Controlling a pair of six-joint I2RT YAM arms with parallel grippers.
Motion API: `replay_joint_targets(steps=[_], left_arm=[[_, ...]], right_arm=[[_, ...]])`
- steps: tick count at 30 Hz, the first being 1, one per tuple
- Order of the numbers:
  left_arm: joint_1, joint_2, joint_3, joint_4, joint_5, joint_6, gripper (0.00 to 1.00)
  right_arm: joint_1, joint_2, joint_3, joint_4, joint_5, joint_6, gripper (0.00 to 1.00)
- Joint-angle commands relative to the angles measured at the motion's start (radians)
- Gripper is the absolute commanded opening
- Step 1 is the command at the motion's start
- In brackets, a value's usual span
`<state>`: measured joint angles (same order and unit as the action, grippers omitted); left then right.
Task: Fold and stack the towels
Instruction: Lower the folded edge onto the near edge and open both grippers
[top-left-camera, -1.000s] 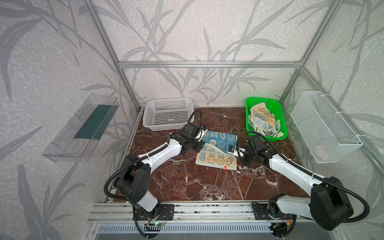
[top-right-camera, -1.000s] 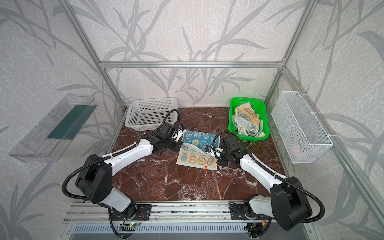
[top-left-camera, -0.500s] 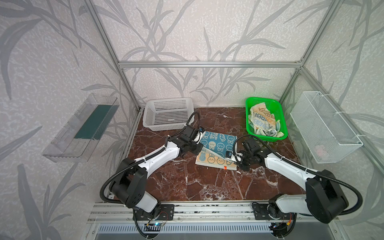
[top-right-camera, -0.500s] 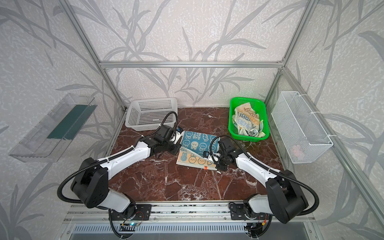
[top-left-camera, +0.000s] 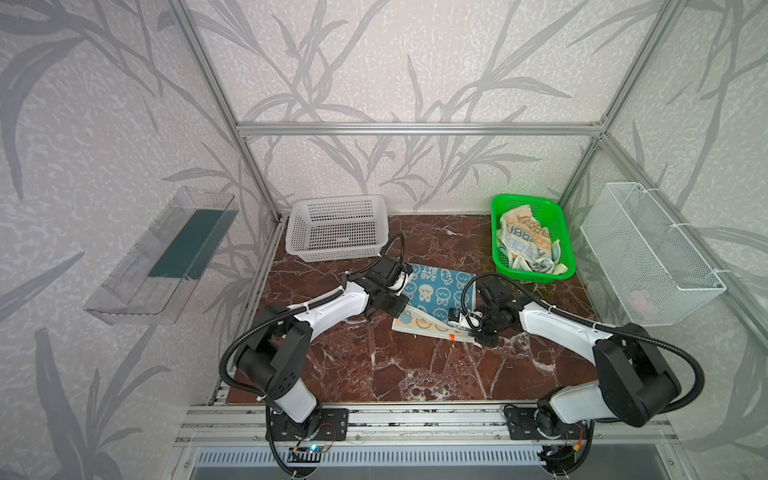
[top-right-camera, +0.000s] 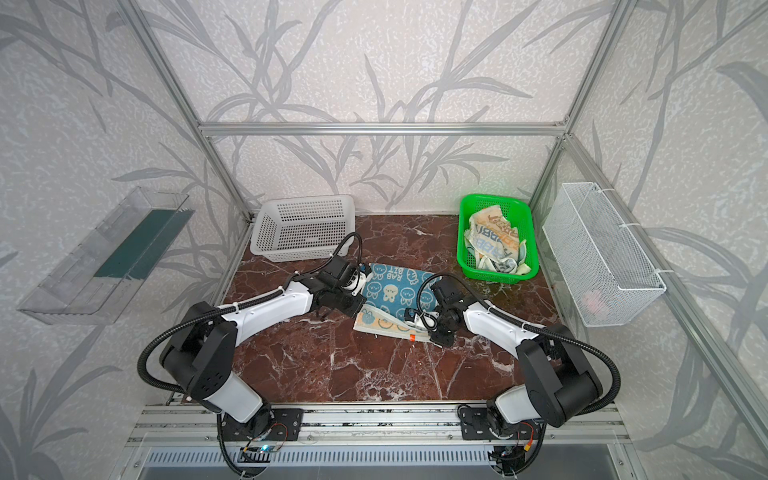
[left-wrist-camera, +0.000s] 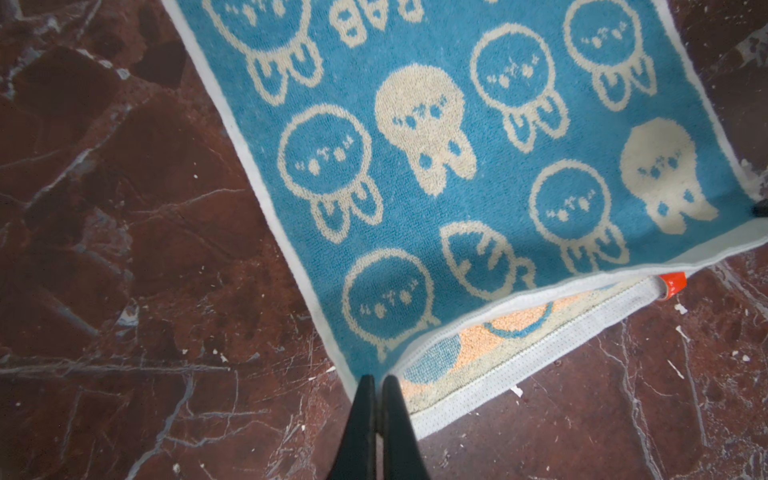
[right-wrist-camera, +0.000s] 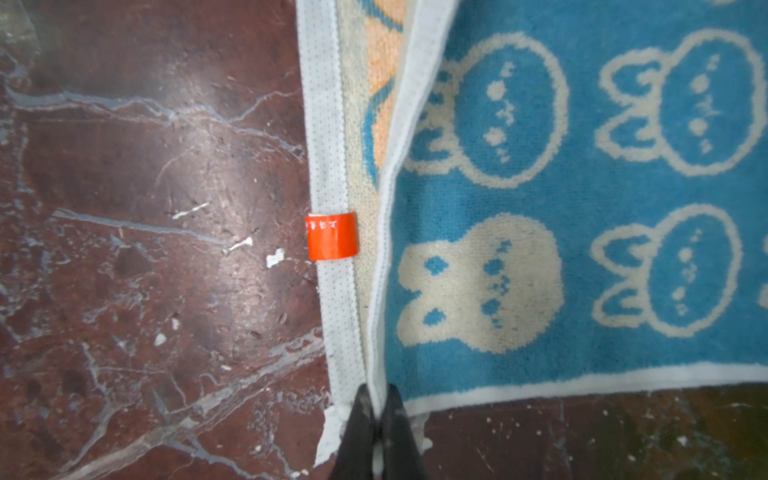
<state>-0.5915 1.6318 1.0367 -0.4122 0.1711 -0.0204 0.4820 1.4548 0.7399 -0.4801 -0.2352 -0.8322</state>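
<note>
A blue towel with cream rabbit faces (top-left-camera: 432, 291) lies on the marble table (top-left-camera: 415, 374), folded over itself. Its upper edge stops just short of the lower edge, leaving a strip of orange-and-cream underside (left-wrist-camera: 490, 336) with an orange tag (right-wrist-camera: 331, 235). My left gripper (left-wrist-camera: 377, 380) is shut on the upper layer's left front corner, seen in both top views (top-left-camera: 400, 311) (top-right-camera: 360, 309). My right gripper (right-wrist-camera: 377, 391) pinches the right front corner (top-left-camera: 478, 334) (top-right-camera: 435, 336). A striped "RABBIT" towel (top-left-camera: 524, 237) lies crumpled in the green basket (top-left-camera: 567, 232), with a pale yellow and teal towel (top-left-camera: 556, 254) beside it.
A white plastic basket (top-left-camera: 338, 226) stands at the back left of the table. A white wire basket (top-left-camera: 648, 253) hangs on the right wall and a clear tray (top-left-camera: 166, 253) on the left wall. Aluminium frame posts line the table's edges.
Both grippers have carried the towel's far edge forward over the near half. The blue face now covers most of the cream underside.
</note>
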Motion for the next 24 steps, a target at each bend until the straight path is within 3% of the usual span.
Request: replay_joint_targets(steps=[1, 8, 12, 20, 24], left_arm=[[-0.009, 0.011, -0.009, -0.031, 0.016, -0.015, 0.00], [-0.015, 0.030, -0.004, -0.068, 0.030, -0.010, 0.00], [-0.020, 0.024, -0.007, -0.085, 0.028, -0.018, 0.10], [-0.022, -0.043, -0.027, -0.112, 0.005, -0.038, 0.21], [-0.022, -0.089, -0.041, -0.113, 0.008, -0.065, 0.33]], right_arm=[[0.009, 0.027, 0.029, -0.037, -0.003, 0.008, 0.07], [0.016, 0.062, 0.043, -0.051, 0.011, 0.013, 0.15], [0.023, 0.071, 0.058, -0.069, 0.032, 0.013, 0.19], [0.030, 0.035, 0.078, -0.116, 0.052, 0.010, 0.26], [0.029, -0.007, 0.090, -0.151, 0.031, 0.022, 0.27]])
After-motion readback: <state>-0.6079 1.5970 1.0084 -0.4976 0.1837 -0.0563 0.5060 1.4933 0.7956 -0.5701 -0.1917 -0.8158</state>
